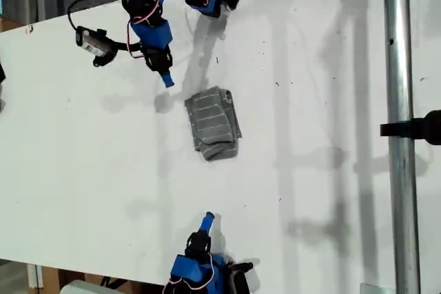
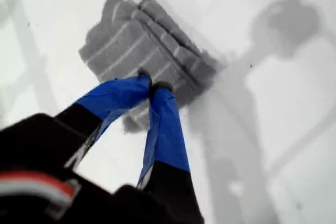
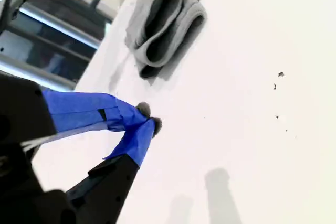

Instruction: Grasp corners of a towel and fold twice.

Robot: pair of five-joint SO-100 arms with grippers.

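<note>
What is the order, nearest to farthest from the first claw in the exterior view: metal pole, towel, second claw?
From my first claw:
1. The towel, close by, mid-table.
2. My second claw, across the table, low in the exterior view.
3. The metal pole, along the exterior view's right.

Soft ribbed cloth towel (image 1: 214, 123), matt table (image 1: 103, 170)
</note>
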